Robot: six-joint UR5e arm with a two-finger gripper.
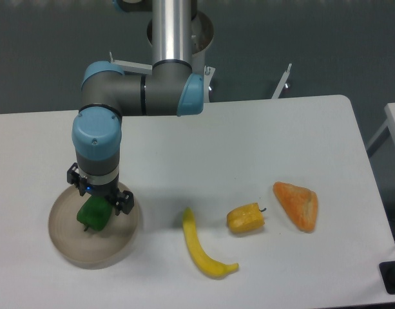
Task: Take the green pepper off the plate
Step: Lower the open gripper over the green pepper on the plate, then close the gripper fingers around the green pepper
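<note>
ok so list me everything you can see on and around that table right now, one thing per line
plate: 1, beige-grey, front left of table
green pepper: 1, bright green, on the plate, partly under the end effector
banana: 1, yellow, front centre of table
yellow pepper: 1, yellow-orange, right of the banana
orange wedge-shaped item: 1, orange, right of the yellow pepper
table: 1, white
arm: 1, grey with blue caps, reaching over the plate
end effector: 1, black, directly above the green pepper; open
</note>
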